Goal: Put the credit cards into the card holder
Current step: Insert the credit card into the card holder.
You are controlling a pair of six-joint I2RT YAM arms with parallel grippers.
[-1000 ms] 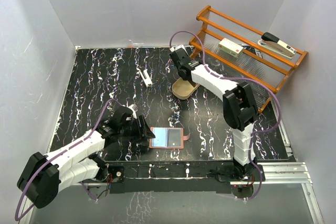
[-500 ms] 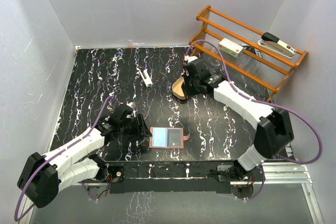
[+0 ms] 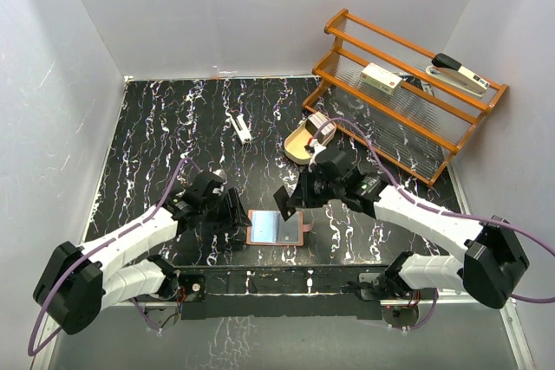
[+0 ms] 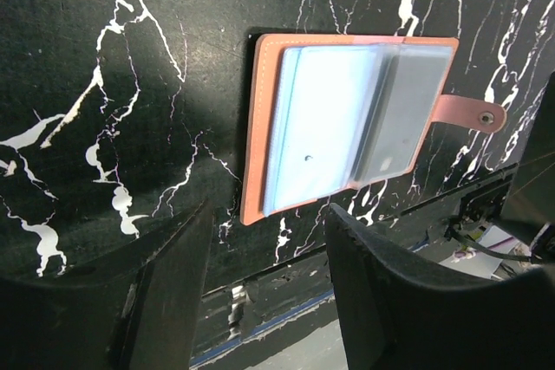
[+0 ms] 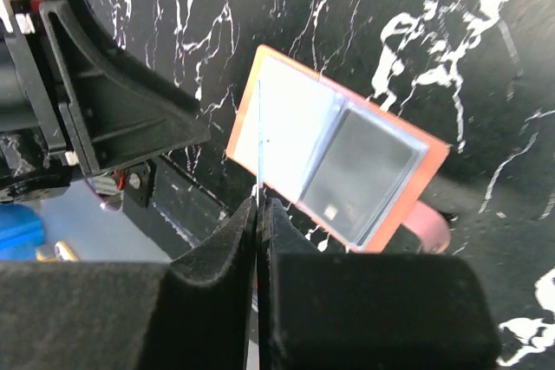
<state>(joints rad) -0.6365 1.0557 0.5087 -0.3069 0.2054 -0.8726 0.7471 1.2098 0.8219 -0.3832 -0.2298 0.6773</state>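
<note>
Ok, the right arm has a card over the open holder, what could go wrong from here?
1. The card is pinched by one thin edge in the right gripper; it may pivot or slip when it meets the card holder.
2. The holder lies loose on the table, with the left gripper open at its edge, not clamped; a push could slide it.
</note>
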